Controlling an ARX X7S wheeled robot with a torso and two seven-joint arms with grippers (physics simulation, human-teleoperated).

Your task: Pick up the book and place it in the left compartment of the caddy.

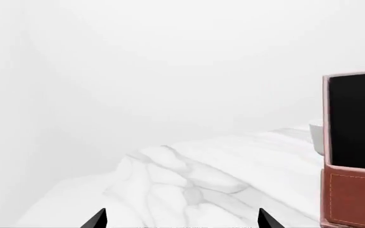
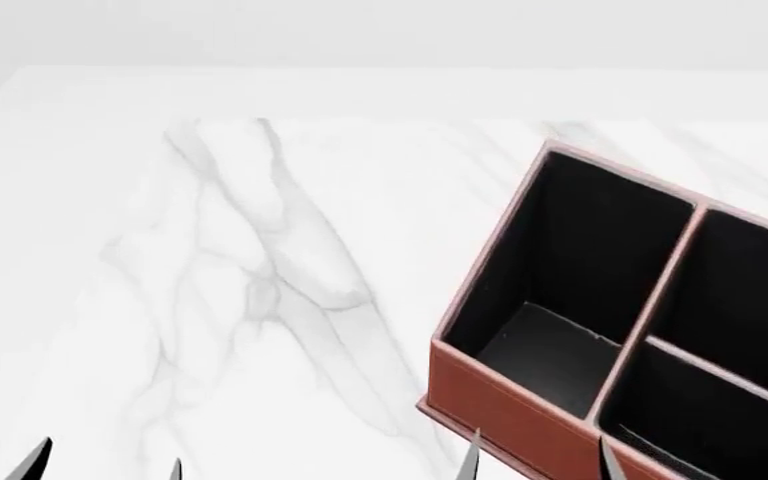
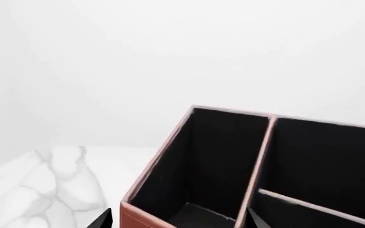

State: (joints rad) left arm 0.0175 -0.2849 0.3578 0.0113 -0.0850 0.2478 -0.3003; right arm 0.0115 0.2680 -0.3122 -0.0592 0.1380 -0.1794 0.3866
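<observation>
caddy sits lower right on the desk; no book visible, so both grippers hang spread open, holding nothing.

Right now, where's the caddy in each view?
Head: caddy at lower right, cut off by the right and bottom edges.
Left wrist: only one corner at the right edge.
Right wrist: fills the lower right.
Shared landmark: the white marble tabletop under it.
</observation>
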